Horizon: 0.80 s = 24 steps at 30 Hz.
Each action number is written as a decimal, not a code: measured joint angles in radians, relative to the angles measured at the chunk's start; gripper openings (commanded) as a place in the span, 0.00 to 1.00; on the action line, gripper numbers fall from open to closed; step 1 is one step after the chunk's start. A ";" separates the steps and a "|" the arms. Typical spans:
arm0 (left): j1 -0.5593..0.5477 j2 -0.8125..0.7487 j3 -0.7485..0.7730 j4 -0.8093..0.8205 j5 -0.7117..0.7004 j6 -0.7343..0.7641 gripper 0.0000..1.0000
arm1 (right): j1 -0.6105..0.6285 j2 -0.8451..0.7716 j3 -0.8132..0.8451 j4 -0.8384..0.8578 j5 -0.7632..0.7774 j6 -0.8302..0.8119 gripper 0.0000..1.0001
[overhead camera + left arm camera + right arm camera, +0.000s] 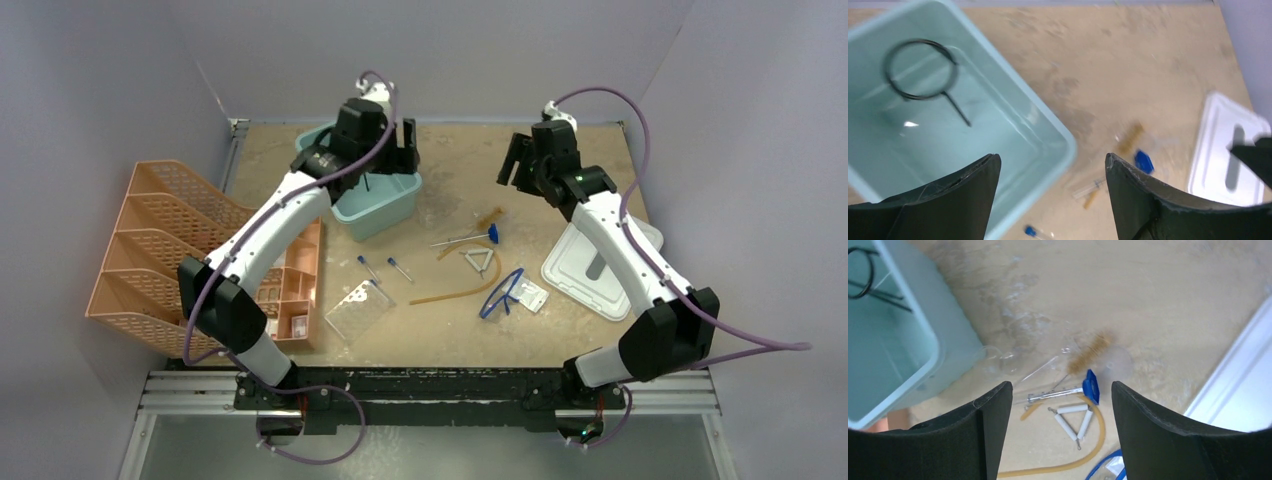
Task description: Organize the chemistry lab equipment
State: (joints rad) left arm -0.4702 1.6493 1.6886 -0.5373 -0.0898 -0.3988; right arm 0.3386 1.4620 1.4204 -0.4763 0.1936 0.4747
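The black wire ring stand lies inside the teal bin. My left gripper hangs open and empty over the bin's right rim. My right gripper is open and empty above the table, high over the loose items. Below it lie the bristle brush, a clear cylinder with a blue base, the white triangle and the amber rubber tubing. The blue-framed safety glasses, two blue-capped tubes and the clear rack lie nearer the front.
The orange mesh file organizer stands at the left with an orange compartment tray beside it. The bin's pale grey lid lies at the right under my right arm. A small clear bag lies beside the glasses.
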 measured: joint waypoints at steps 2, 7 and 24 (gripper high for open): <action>-0.067 -0.023 -0.066 0.006 -0.018 0.004 0.78 | -0.019 -0.027 -0.052 -0.006 0.028 0.053 0.76; -0.172 -0.045 -0.235 0.051 -0.126 -0.013 0.76 | -0.098 -0.101 -0.192 -0.020 0.055 0.179 0.76; -0.319 0.163 -0.359 0.240 -0.342 -0.358 0.77 | -0.171 -0.142 -0.345 0.016 -0.039 0.317 0.76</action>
State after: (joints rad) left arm -0.7887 1.8126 1.3300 -0.2974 -0.4316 -0.7567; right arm 0.1680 1.3205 1.0752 -0.4606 0.1543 0.7921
